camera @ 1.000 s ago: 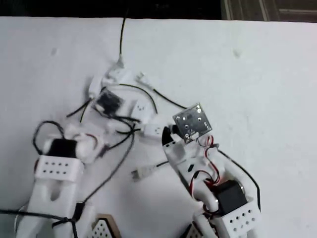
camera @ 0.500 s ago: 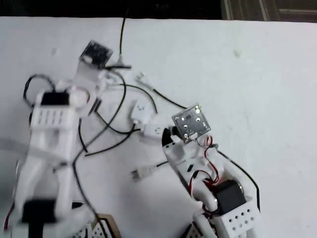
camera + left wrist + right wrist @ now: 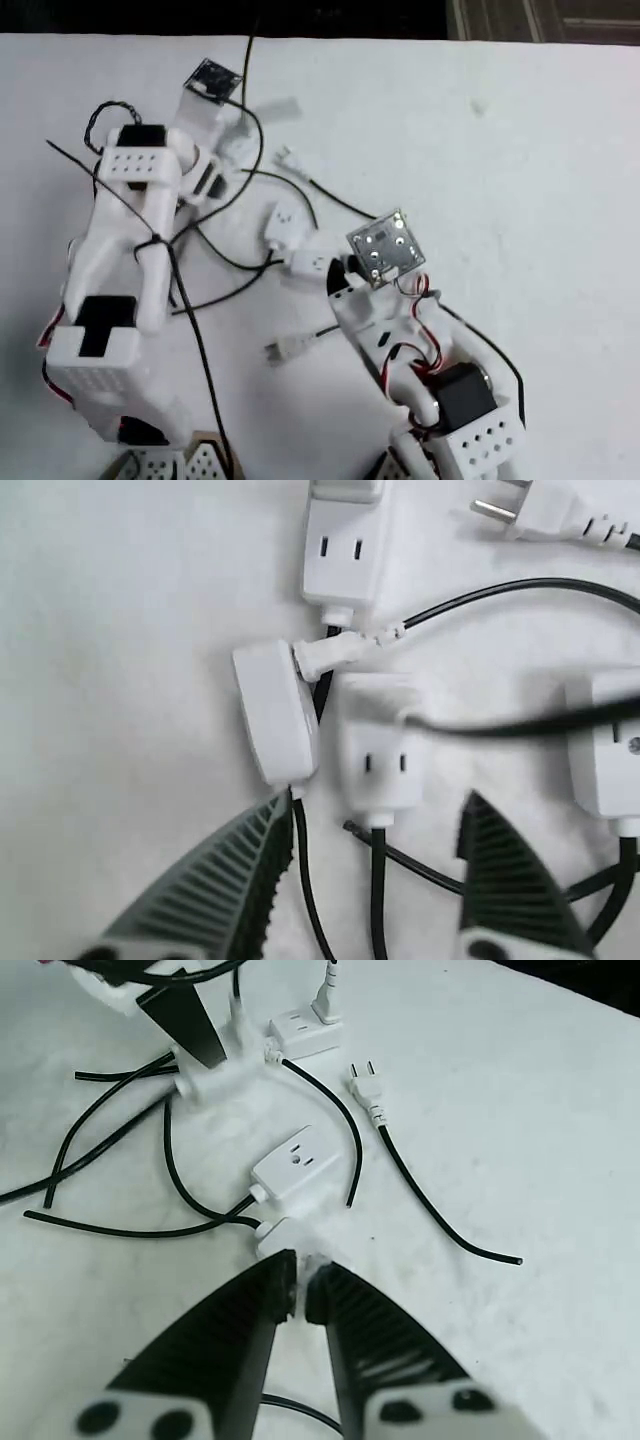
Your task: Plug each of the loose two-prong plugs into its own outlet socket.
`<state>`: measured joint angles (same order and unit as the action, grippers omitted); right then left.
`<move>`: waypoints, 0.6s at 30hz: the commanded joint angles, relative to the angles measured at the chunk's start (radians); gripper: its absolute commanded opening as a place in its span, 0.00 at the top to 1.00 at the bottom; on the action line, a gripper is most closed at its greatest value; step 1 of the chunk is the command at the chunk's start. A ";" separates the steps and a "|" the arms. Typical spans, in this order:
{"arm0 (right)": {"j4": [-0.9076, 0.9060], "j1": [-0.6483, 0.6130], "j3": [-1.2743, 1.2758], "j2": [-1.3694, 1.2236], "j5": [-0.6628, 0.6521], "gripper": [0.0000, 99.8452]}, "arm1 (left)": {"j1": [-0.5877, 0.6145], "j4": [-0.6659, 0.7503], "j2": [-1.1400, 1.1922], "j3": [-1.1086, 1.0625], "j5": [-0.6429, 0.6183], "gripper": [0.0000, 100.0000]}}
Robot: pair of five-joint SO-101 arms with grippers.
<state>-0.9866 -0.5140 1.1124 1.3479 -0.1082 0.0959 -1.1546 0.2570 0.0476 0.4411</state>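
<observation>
Two loose plugs lie free: the far plug [image 3: 285, 156] at the far edge of the cable tangle [image 3: 222, 262], the near plug [image 3: 284, 348] left of the right arm [image 3: 385, 330]. The left gripper [image 3: 378, 805], jaws wide open, straddles a socket [image 3: 377, 748] crossed by a black cable [image 3: 520, 720]; closing here could snag that cable and drag the tangle. The right gripper [image 3: 300, 1278], jaws closed to a slit, sits at a second socket [image 3: 310, 263].

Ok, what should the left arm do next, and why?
Probably lower the left gripper and close on the socket: its open fingers straddle that socket, and a loose plug lies unplugged close by, so steadying it seems sensible.
</observation>
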 commanded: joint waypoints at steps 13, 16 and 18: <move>0.016 0.001 -0.005 -0.005 -0.012 0.98 | 0.044 -0.612 -0.010 0.417 -0.028 0.78; 0.030 0.007 -0.017 -0.084 -0.012 0.98 | 0.039 -0.611 -0.010 0.384 -0.018 0.83; 0.047 0.025 -0.037 -0.159 -0.012 0.98 | 0.030 -0.609 -0.010 0.351 0.002 0.83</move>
<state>-0.9728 -0.5140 1.1124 1.2697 -0.1082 0.1312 -1.7576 0.2570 0.4097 0.4212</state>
